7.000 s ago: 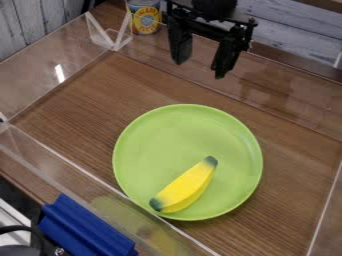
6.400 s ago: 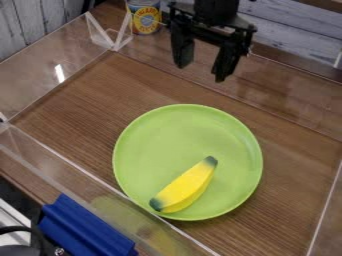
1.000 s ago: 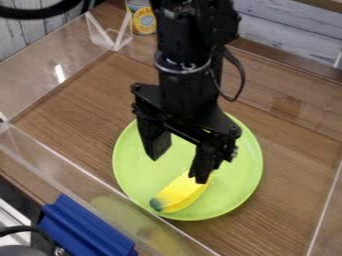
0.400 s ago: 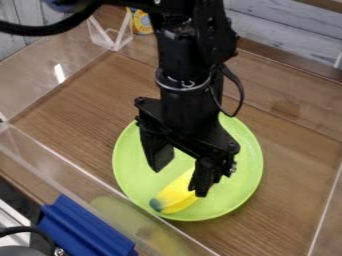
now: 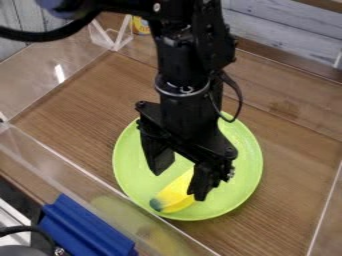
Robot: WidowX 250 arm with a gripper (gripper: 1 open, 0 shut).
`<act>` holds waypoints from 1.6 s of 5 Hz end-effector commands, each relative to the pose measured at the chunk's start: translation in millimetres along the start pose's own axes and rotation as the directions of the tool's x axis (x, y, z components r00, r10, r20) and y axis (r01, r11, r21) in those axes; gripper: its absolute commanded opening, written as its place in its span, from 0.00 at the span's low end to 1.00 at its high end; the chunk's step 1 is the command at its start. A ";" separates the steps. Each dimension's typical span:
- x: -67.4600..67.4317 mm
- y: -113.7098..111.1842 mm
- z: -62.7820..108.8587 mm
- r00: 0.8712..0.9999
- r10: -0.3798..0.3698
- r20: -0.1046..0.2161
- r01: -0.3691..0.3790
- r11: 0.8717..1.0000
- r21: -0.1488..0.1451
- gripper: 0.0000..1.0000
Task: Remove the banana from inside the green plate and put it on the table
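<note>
The green plate point(image 5: 242, 176) lies on the brown wood-grain table point(image 5: 87, 105), near its front. In the plate's front part lies the small yellow banana point(image 5: 175, 199); only its lower end shows, the rest is behind the arm. My black gripper point(image 5: 183, 171) points straight down over the plate, just above the banana. It is open, with one finger point(image 5: 156, 156) to the left and the other finger point(image 5: 210, 178) to the right of the banana's upper part. Nothing is held.
Clear acrylic walls point(image 5: 47, 160) border the table. A blue object point(image 5: 80, 232) lies outside the front wall at the bottom left. A yellow-labelled container point(image 5: 140, 19) stands at the back, beyond the far wall.
Since seven seconds ago the arm has come from the back of the table to stand over the plate. In the last second it has barely sunk toward the banana, jaws still open.
</note>
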State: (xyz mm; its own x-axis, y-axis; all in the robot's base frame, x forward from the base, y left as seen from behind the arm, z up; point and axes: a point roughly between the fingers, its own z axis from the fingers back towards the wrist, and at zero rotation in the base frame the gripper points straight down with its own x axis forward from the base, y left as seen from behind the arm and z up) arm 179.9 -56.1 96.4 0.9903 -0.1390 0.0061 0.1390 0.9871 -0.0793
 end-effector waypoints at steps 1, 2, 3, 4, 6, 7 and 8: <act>2.8 1.0 0.9 1.000 -0.001 0.015 0.001 1.000 -0.006 1.00; 2.7 1.9 -0.2 1.000 -0.003 0.015 0.004 1.000 -0.008 1.00; 2.6 2.6 -0.8 1.000 -0.004 0.015 0.004 1.000 -0.010 1.00; 2.5 3.2 -1.1 1.000 -0.005 0.016 0.005 1.000 -0.013 1.00; 3.3 2.7 -7.0 1.000 -0.023 0.016 0.023 1.000 -0.014 1.00; 4.7 1.6 -14.8 0.999 -0.042 0.013 0.042 0.999 -0.012 1.00; 6.9 1.8 -22.2 0.997 -0.080 0.006 0.081 0.997 -0.010 1.00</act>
State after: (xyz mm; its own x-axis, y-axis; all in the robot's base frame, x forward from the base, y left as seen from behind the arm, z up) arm 184.0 -54.7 70.3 0.9797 -0.2005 -0.0036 0.1994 0.9761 -0.0861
